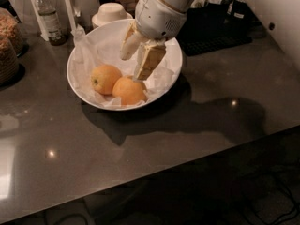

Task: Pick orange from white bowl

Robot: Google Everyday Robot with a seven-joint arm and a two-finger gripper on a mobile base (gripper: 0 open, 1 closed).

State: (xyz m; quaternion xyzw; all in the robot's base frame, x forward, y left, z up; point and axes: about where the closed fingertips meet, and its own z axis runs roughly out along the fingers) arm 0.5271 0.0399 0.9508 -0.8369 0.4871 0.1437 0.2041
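Note:
The white bowl (174,67), wide and lined with crumpled white paper, stands on the dark counter. Two oranges lie in its front part. The plain orange (128,91) is on the right. The other orange (105,78), on the left, has a dark stem dimple. My gripper (132,65) hangs over the middle of the bowl, pointing down. It is open and empty. Its front finger (149,61) ends just above the back of the plain orange and hides a little of it. The other finger (128,45) is behind it.
A small cream upturned bowl (110,13) sits behind the white bowl. A bottle (48,17) and a jar of cereal (7,46) stand at the back left. A black tray (220,27) lies at the back right. The counter's front edge (197,161) runs diagonally.

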